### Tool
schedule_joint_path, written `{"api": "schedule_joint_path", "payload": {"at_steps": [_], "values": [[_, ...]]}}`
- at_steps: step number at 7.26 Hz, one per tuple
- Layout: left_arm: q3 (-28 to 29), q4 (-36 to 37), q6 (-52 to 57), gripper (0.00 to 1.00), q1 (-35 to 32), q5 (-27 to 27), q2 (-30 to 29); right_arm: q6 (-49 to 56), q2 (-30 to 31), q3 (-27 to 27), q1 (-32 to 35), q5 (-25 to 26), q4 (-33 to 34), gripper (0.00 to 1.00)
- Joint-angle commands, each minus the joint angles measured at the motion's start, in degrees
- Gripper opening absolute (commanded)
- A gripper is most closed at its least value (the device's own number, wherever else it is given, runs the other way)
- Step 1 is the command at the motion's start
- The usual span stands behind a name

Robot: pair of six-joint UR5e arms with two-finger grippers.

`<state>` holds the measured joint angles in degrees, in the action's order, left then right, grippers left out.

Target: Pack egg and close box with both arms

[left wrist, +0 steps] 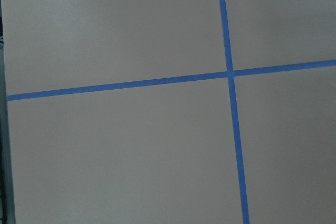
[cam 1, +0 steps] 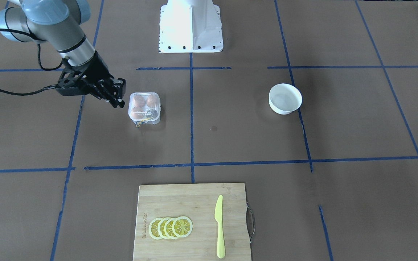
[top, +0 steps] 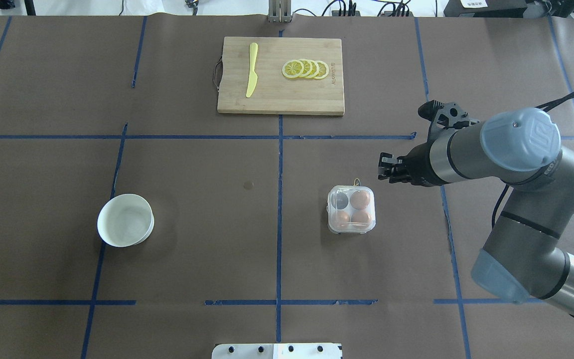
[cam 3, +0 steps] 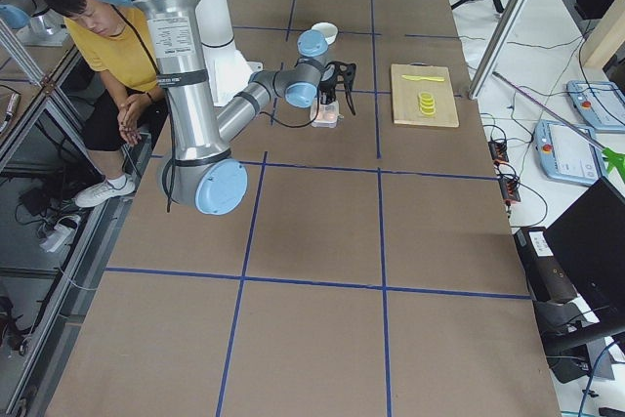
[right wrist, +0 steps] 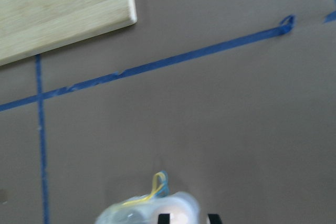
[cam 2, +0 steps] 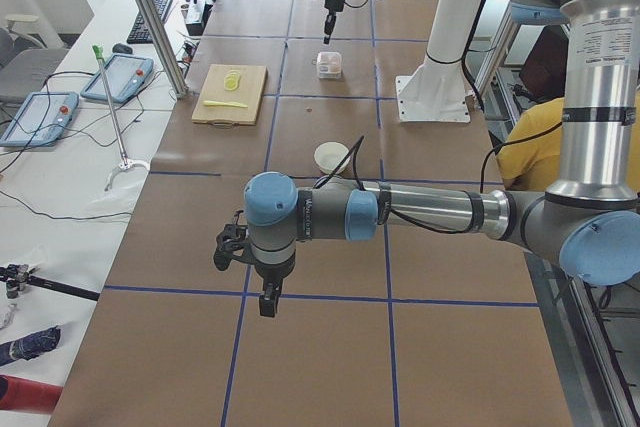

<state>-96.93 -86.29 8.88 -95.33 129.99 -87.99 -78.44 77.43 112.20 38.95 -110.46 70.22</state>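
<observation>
Brown tabletop [top: 192,239] w/ blue tape grid [top: 279,164]. Box [top: 351,209] sits right of centre, lid down, 3 eggs [top: 360,200] inside. Right gripper [cam 1: 119,101] hovers just beside it, fingers a narrow gap apart, holding nothing. Left gripper [cam 2: 268,305] is far off left, high over the tabletop; can't tell its state.

Premises: a robotics laboratory. The desk [top: 43,75] is covered in brown paper and marked into cells with blue tape [top: 279,234]. Robot arms [cam 2: 430,212] stand by a white pedestal [cam 1: 191,29]. Teach pendants [cam 2: 125,77] and loose cables lie alongside, near aluminium frame posts [cam 2: 152,17]. An operator [cam 3: 107,46] sits nearby.
</observation>
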Motion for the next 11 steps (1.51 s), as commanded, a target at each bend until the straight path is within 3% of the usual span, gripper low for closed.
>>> {"api": "schedule_joint_path", "payload": {"at_steps": [1, 3, 5, 6, 9, 10, 11], "values": [[0.1, 0.0, 0.0, 1.0, 0.1, 0.0, 0.0, 16.4, 7.1, 1.0, 9.3, -5.6, 4.8, 1.0], [0.0, 0.0, 0.1, 1.0, 0.1, -0.1, 0.0, 43.1, 17.1, 0.1, 22.5, -10.5, 6.6, 1.0], [0.0, 0.0, 0.1, 1.0, 0.8, 0.0, -0.4, 68.2, 17.8, -0.4, 37.3, -13.6, 20.5, 1.0], [-0.1, -0.1, 0.2, 1.0, 1.5, -0.1, -0.4, 77.8, 18.0, -0.6, 41.3, -13.7, 27.2, 1.0], [0.1, -0.9, 0.1, 1.0, 1.6, -0.4, -0.3, 79.9, 23.9, -3.1, 47.0, -15.3, 28.7, 1.0], [-0.3, -1.0, 0.3, 1.0, 1.6, -0.1, -0.2, 79.9, 25.8, -3.3, 47.4, -17.2, 28.5, 1.0], [0.0, -1.3, 0.4, 1.0, 1.6, 0.2, 0.2, 79.9, 26.5, -5.4, 47.8, -22.8, 28.4, 1.0]]}}
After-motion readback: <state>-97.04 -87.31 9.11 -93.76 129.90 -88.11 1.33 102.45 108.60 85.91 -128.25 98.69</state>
